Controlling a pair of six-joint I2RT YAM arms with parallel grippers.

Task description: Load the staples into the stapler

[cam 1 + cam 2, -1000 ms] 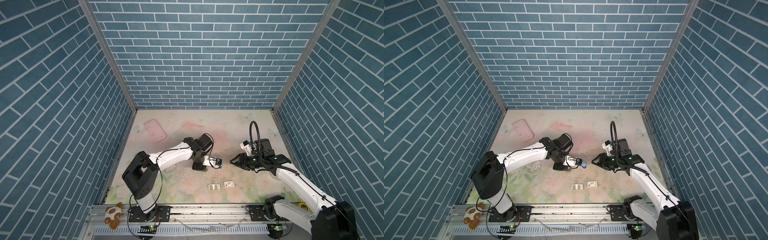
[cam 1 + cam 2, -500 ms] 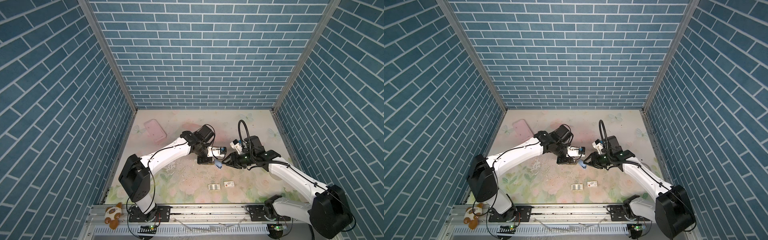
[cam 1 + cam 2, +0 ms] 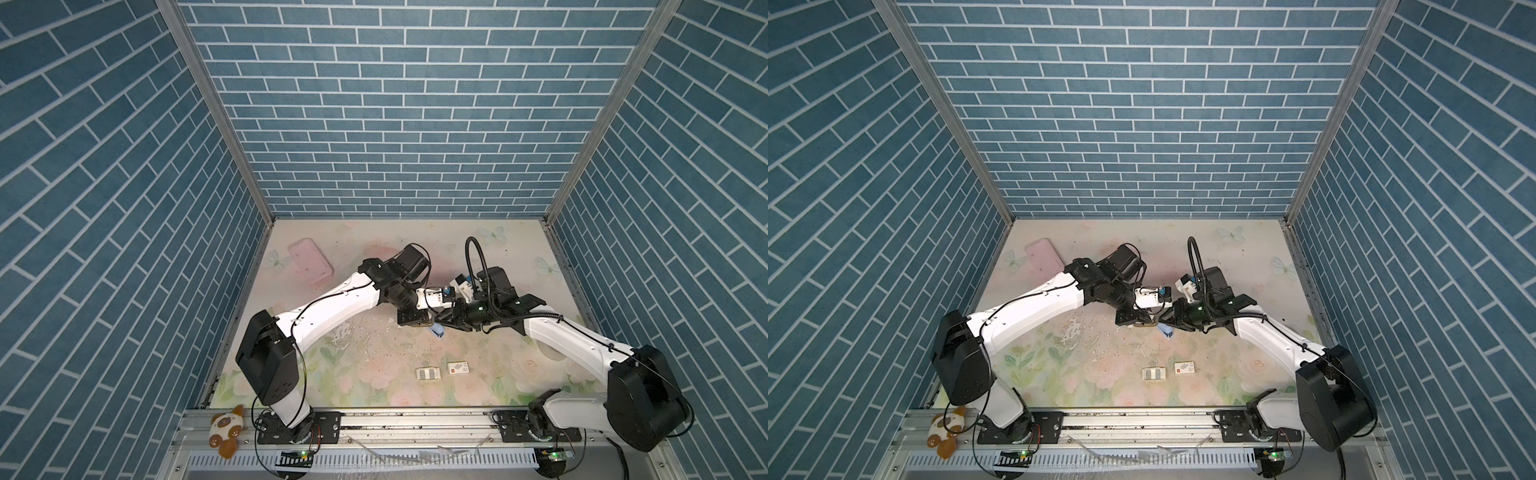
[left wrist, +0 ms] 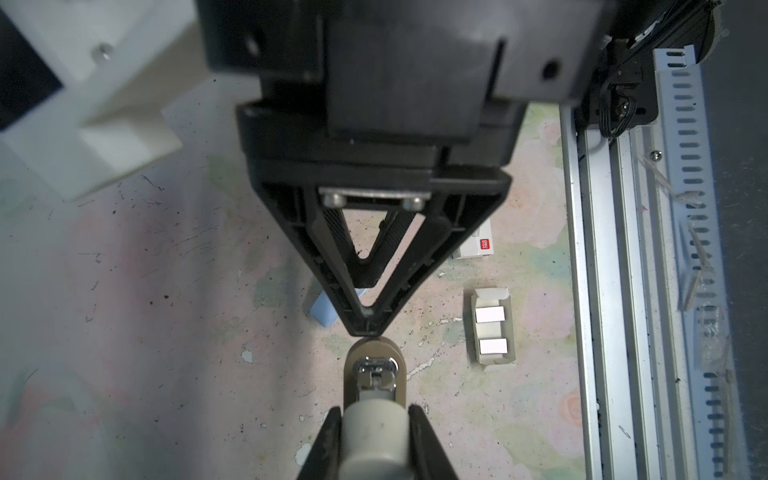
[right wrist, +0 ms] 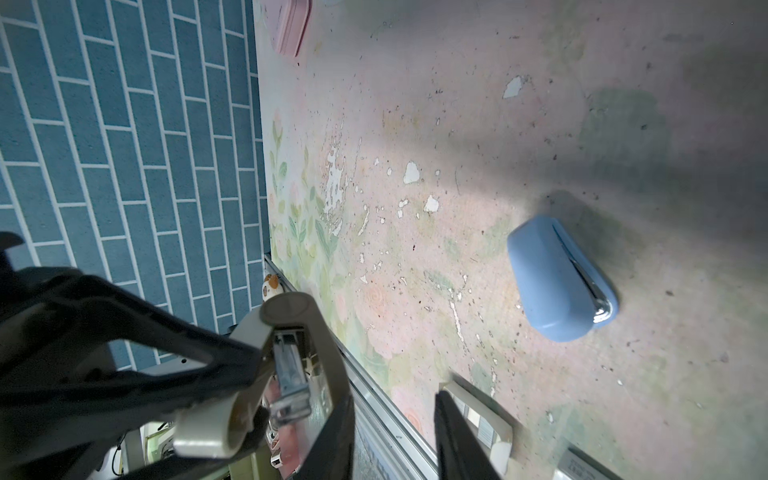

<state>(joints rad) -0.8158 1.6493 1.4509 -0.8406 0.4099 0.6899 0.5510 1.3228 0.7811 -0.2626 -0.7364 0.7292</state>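
My left gripper (image 4: 374,411) is shut on a small stapler (image 4: 374,365) with a cream body and a khaki shell, held well above the table mid-scene (image 3: 1153,325). The shell stands open and the metal magazine (image 5: 291,374) is bare. My right gripper (image 5: 390,397) faces it tip to tip (image 4: 365,328). Its jaws stand apart with only table between them, and one finger (image 5: 332,436) lies against the khaki edge. The staples (image 4: 490,314) lie in their white card tray (image 3: 428,373) near the front, and the red-marked sleeve (image 3: 457,368) is beside it.
A small blue plastic piece with a chrome edge (image 5: 561,278) lies on the table below the two grippers (image 3: 437,330). A pink case (image 3: 311,261) sits at the back left. The metal rail (image 3: 415,419) runs along the front, with a plush toy (image 3: 226,430) on it.
My right gripper has swung left until its tips meet the stapler's end, and its jaws have narrowed. The left arm has stretched out, carrying the stapler a little right and back.
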